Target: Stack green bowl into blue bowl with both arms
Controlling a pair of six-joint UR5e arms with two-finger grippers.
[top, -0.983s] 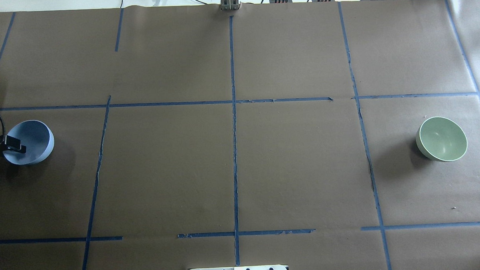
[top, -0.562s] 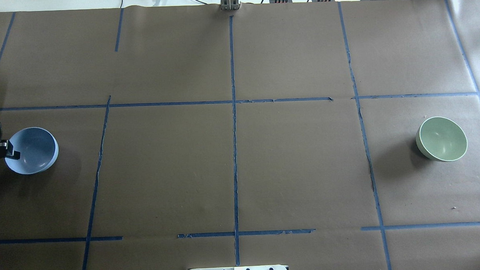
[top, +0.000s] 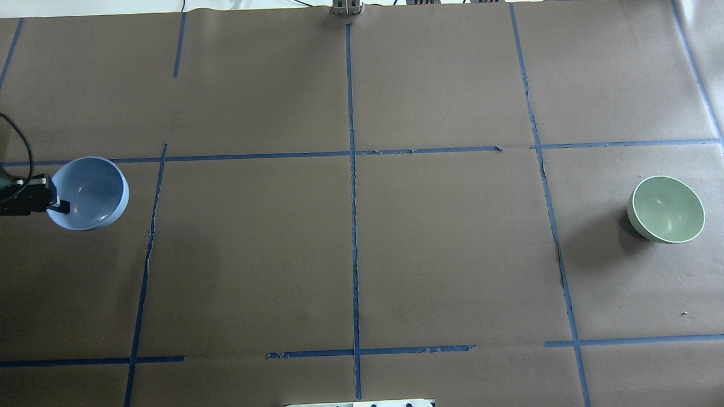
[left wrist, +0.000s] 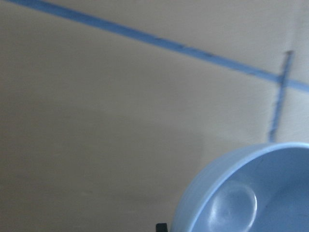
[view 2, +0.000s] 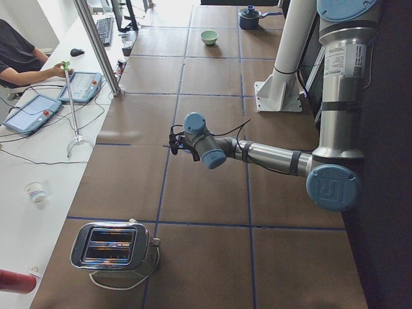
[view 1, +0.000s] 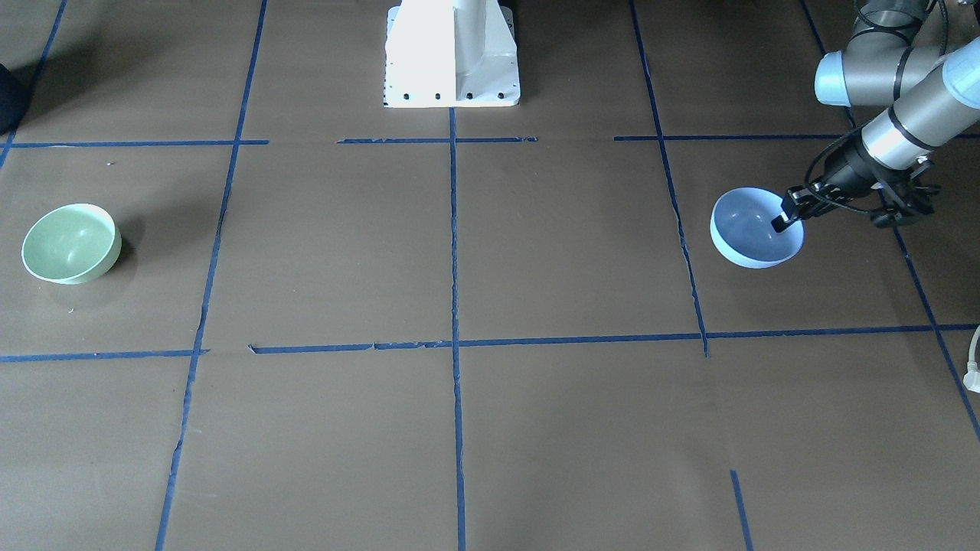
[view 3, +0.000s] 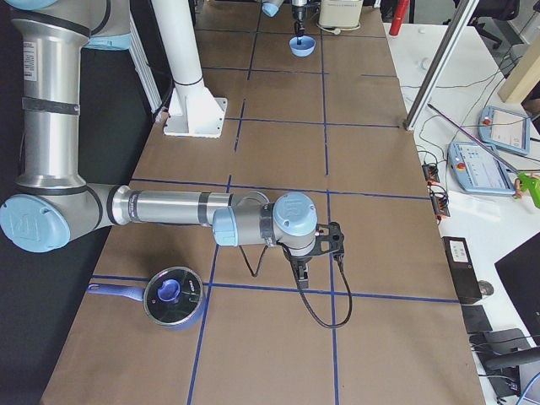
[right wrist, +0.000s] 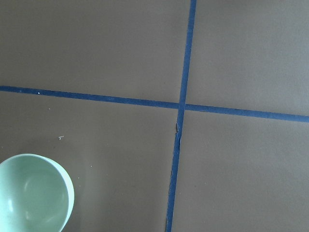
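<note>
Pinched by the rim in the left gripper [top: 60, 206]: the blue bowl [top: 93, 192], with the black fingers drawn in to the thickness of its wall, one tip inside the hollow. Round, smooth and glossy, pale periwinkle with a lighter lip and a soft highlight in the basin. Tipped a little toward the fingers in the front-facing view. Held above the table's left end, just near of a crosswise strip of blue tape [top: 246, 157] and left of a ragged lengthwise one. Its foot is clear of the brown paper [top: 448, 255].

Resting upright at the right end, well apart from the blue one: the green bowl [top: 666, 210]. Same rounded form, mint, shiny, edged with a thin pale rim, and throwing a soft shadow to its left. Caught again at the lower left corner of the right wrist view, beside a tape crossing.

Cannot tell how far apart the fingers of the right gripper [view 3: 301, 268] stand: seen only from the right-end camera, aimed down at the matte, slightly creased paper, with a black cable looped beside it.

Near that arm, a lidded blue pot [view 3: 173, 297]; past the left arm, a chrome toaster [view 2: 112, 246].
</note>
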